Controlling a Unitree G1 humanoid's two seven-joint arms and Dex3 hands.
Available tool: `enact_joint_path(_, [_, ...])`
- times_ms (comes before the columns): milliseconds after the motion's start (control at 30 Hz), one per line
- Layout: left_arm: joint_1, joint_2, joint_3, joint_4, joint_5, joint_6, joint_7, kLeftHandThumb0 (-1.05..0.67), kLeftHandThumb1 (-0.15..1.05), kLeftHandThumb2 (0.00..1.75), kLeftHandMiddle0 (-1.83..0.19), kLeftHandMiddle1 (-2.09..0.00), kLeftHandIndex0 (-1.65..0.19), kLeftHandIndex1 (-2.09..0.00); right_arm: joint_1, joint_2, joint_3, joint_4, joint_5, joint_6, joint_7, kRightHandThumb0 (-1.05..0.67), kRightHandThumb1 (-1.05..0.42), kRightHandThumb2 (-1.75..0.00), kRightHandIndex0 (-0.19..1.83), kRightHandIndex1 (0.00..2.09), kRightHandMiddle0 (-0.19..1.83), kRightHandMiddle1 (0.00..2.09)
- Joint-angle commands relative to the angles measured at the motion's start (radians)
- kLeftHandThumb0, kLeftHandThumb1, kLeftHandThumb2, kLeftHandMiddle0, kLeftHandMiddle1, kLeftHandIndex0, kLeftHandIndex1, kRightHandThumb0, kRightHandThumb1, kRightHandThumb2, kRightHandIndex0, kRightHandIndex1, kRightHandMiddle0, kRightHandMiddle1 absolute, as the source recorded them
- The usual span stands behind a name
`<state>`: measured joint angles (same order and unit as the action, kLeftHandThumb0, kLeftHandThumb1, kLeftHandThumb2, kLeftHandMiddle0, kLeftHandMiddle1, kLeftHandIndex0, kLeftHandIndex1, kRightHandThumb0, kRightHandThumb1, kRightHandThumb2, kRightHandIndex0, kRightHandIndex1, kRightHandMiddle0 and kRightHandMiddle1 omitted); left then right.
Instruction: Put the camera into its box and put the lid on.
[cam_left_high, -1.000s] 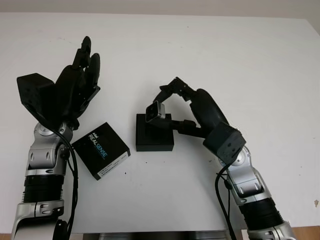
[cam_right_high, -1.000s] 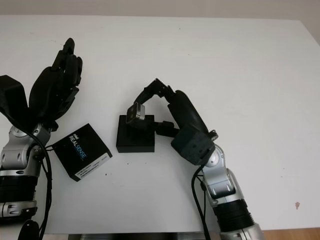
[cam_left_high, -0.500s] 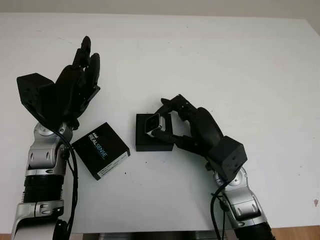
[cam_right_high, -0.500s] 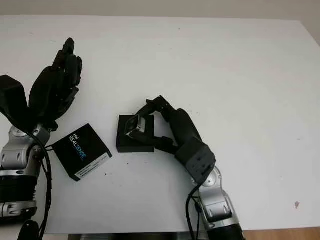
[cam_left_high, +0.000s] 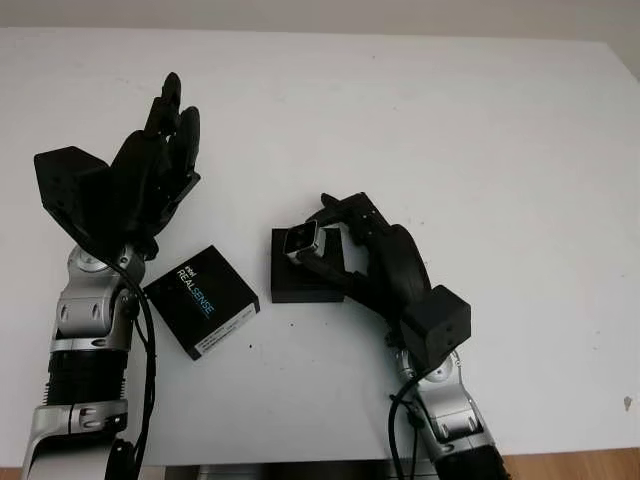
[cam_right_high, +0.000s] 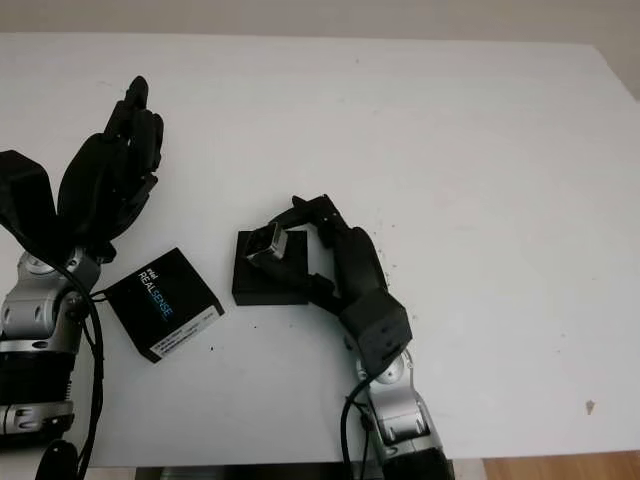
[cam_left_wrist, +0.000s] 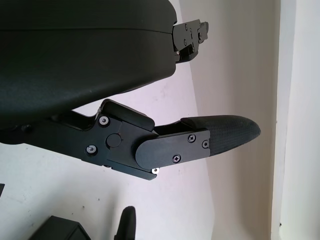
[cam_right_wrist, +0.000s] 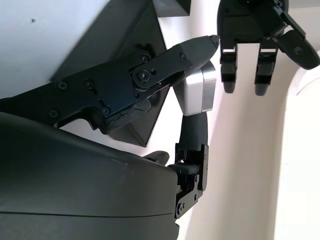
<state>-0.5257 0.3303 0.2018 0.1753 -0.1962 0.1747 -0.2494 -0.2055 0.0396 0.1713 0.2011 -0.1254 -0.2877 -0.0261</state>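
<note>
The camera (cam_left_high: 302, 240) is a small silver block with a dark lens face, tilted, pinched between the fingers (cam_left_high: 340, 212) of the right hand (cam_left_high: 375, 262) just above the box (cam_left_high: 306, 270). The box is a black square, open, at about the table's (cam_left_high: 450, 120) centre; the camera sits over its 12 o'clock half, and whether it touches the box floor cannot be told. The lid (cam_left_high: 203, 300), black with "RealSense" in white and blue, lies flat at 9 o'clock of the box, turned askew and a little apart from it. The left hand (cam_left_high: 150, 180) is open, raised above the table at 11 o'clock of the lid, holding nothing. Against half a second ago, the right forearm has swung inward toward 6 o'clock and the hand has turned, while the camera stays at nearly the same spot over the box; the left hand, lid and box have not moved.
</note>
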Motion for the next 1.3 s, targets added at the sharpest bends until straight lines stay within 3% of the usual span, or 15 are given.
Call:
enact_joint_path(0, [0.007, 0.005, -0.001, -0.001, 0.008, -0.006, 0.002, -0.82, 1.05, 0.59, 0.19, 0.00, 0.19, 0.00, 0.029, 0.015, -0.003, 0.054, 0.005, -0.019, -0.006, -0.49, -1.04, -0.05, 0.16, 0.44, 0.28, 1.71])
enact_joint_path(600, [0.007, 0.005, -0.002, -0.004, 0.007, -0.004, 0.002, -0.82, 1.05, 0.59, 0.19, 0.00, 0.19, 0.00, 0.007, -0.012, -0.005, 0.104, -0.022, -0.092, -0.013, -0.47, -1.02, -0.05, 0.14, 0.53, 0.29, 1.70])
enact_joint_path(1267, [0.012, 0.012, 0.003, -0.018, 0.002, 0.011, -0.009, -0.83, 1.05, 0.59, 0.19, 0.00, 0.19, 0.00, 0.017, -0.046, -0.012, 0.028, -0.093, -0.025, -0.022, -0.45, -1.00, -0.05, 0.14, 0.55, 0.35, 1.61])
